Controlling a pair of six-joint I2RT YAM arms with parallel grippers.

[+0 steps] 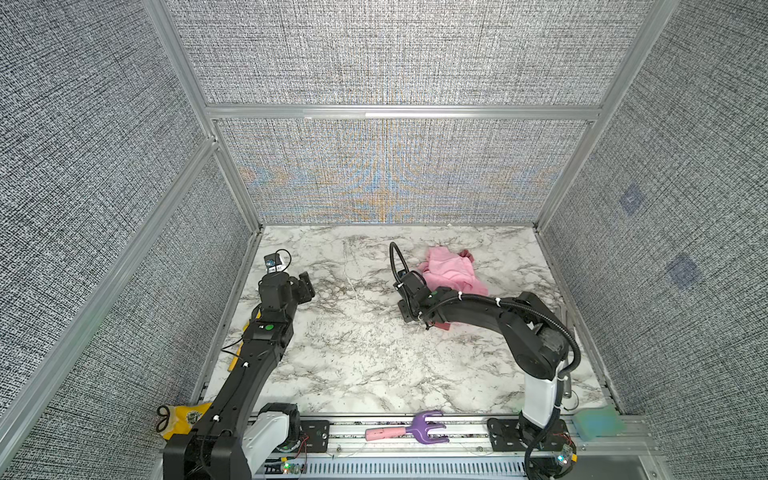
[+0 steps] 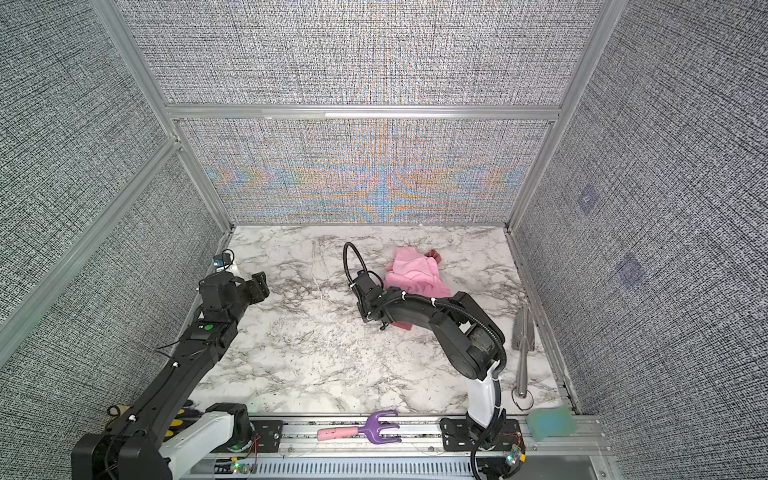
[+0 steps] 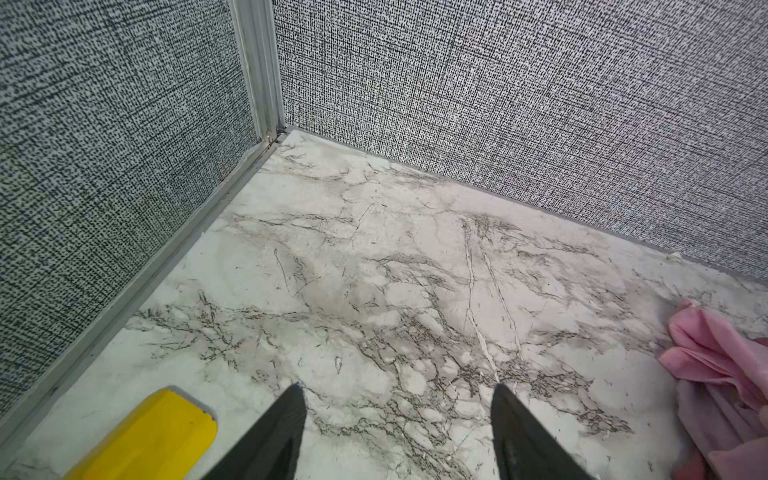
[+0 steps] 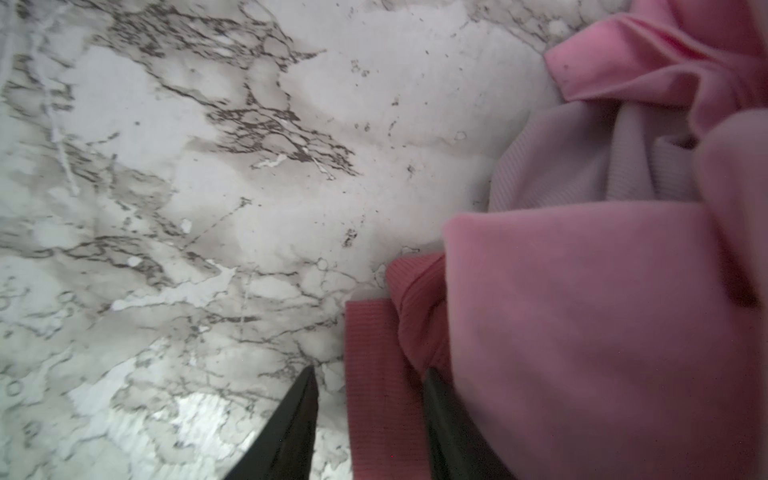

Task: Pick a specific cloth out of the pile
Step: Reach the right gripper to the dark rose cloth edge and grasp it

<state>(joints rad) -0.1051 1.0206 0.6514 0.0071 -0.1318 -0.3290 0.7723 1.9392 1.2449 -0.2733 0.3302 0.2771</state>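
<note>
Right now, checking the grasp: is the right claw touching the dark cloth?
Touching: the right wrist view shows the cloth against one finger of the right claw.

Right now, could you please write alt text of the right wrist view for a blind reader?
The dark rose cloth lies between the parted fingertips of the right pincer, not yet clamped. The lighter pink pile overlaps it on the marble table.

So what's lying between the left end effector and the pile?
Only bare table, seen in the left wrist view between the left end effector and the pile. In a top view the right arm's cable loops above that stretch.
</note>
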